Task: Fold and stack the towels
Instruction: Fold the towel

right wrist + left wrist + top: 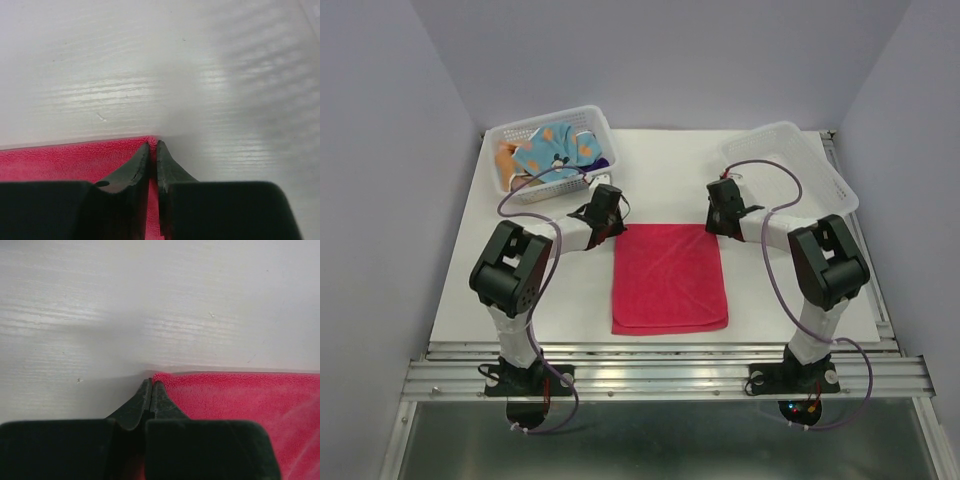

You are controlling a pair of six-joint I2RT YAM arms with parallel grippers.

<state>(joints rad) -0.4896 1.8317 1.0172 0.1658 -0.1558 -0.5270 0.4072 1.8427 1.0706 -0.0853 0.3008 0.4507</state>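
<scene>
My left tool [151,386] and right tool [153,147] are each pinched shut on a far corner of the pink-red towel [668,280] lying flat on the table [760,290], so I should lift both evenly to fold it nearward.

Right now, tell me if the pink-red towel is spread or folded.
Folded: the pink-red towel lies as one smooth rectangle on the table; a strip of the layer underneath shows at its near edge.

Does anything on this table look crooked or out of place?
The empty white basket at far right sits skewed, one corner seeming to overhang the edge of the table. The towel-filled basket at far left sits straighter, and the red towel lies flat.
</scene>
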